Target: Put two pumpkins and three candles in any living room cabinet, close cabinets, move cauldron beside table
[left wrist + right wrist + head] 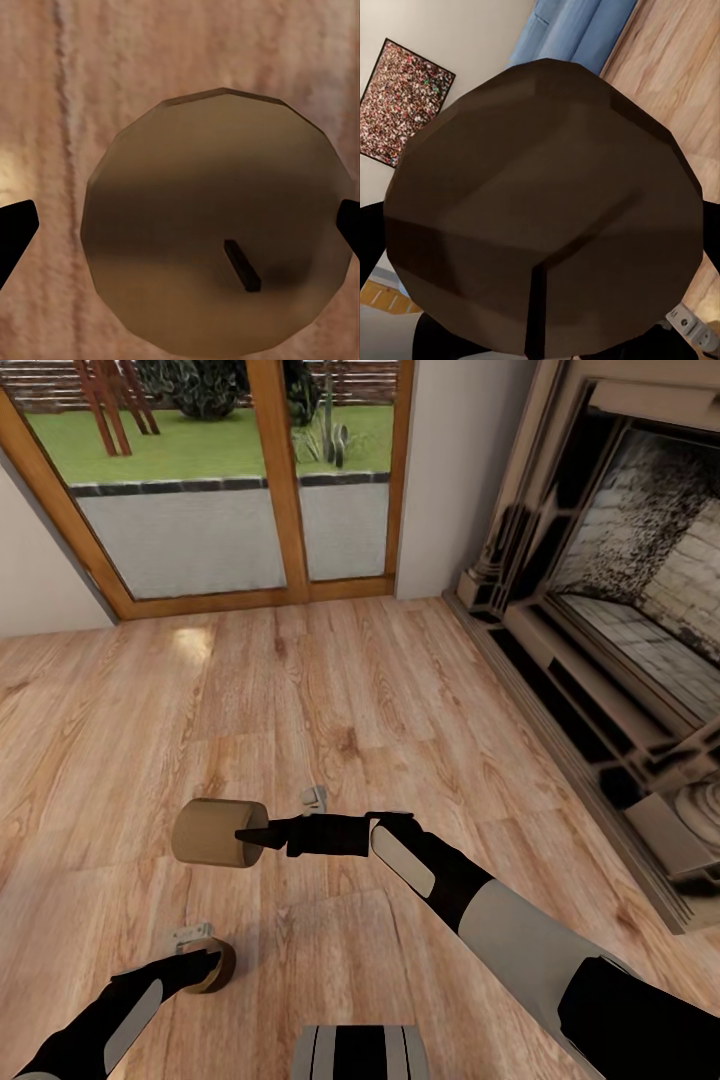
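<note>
The right arm reaches across the light wood plank floor (330, 690), and its right gripper (250, 837) pinches a short stubby beige cylinder candle (208, 832), turned on its side and lifted off the boards. Seen from the right wrist, this candle's flat end (547, 202) looks dark brown in shadow, with a thin wick line running down it, and the black fingers flank it at both edges, so the jaws are pressed onto its sides.

Lower in the head view, the left gripper (205, 960) points down at a second stubby candle (218, 967), which seems to be clamped between its tips, though the head view is too cramped there to be sure. From the left wrist, that candle's round tan top (217, 225) carries a small dark wick, and a black fingertip (15, 232) sits just beside the rim on each side.

Ahead stands a glazed wooden door (270, 490) giving onto grass. A stone-framed brick fireplace (620, 610) lines the wall on the right.
</note>
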Available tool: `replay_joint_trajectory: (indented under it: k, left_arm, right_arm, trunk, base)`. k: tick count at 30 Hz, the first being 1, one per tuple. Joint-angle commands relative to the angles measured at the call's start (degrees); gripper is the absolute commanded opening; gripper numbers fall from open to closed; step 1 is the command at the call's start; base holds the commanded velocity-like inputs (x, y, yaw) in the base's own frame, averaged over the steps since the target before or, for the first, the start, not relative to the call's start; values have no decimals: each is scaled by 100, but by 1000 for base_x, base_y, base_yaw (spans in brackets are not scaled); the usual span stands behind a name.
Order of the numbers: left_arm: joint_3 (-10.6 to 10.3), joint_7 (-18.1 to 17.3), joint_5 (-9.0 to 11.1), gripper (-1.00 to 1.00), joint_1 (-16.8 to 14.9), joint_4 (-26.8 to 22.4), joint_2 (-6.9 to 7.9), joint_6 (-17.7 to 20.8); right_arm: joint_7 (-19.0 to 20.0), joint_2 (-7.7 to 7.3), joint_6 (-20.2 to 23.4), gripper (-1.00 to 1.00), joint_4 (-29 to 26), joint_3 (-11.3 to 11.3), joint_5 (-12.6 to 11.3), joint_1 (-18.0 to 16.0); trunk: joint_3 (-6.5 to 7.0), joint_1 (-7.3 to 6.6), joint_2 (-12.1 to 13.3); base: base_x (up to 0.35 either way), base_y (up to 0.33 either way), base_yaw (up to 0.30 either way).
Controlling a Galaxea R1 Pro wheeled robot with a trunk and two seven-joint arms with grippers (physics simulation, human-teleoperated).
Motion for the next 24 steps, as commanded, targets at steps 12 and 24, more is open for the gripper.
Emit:
replay_joint_trajectory:
  k: [12, 24]
  left_arm:
    - [-29, 21, 27, 100, 2, -4, 16, 19]
    - [-20, 20, 24, 100, 2, -30, 16, 19]
  right_arm:
    - [-3, -1, 51, -100, 3, 10, -66, -5]
    - [-22, -1, 51, -100, 5, 13, -66, -5]
  trunk:
    - [-4, 0, -1]
    - [-4, 0, -1]
  base:
    - [0, 0, 0]
    - [0, 0, 0]
